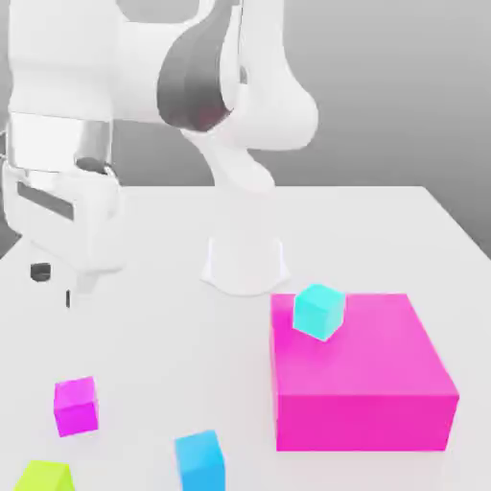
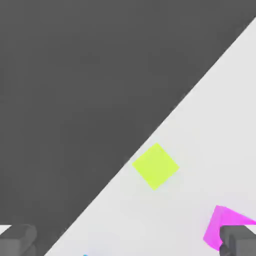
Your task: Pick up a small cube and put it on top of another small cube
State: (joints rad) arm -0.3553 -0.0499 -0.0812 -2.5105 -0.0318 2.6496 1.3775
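Note:
The small magenta cube point(image 1: 75, 405) rests on the white table near the front at the exterior view's left. In the hand view the same magenta cube point(image 2: 220, 226) peeks out beside one fingertip point(image 2: 241, 241). My gripper point(image 1: 54, 285) hangs above the table, higher than and behind that cube, apart from it. Seen from the hand, the gripper point(image 2: 128, 244) is open, its fingers wide apart with nothing between them. A blue cube point(image 1: 199, 460) and a yellow-green cube point(image 1: 43, 477) lie near the front edge. A cyan cube point(image 1: 319, 311) sits on the large magenta block point(image 1: 374, 388).
The large magenta block fills the exterior view's right side of the table. The arm's white base point(image 1: 245, 264) stands at the middle back. In the hand view the yellow-green cube point(image 2: 155, 166) lies close to the table's edge, with dark floor point(image 2: 75, 100) beyond.

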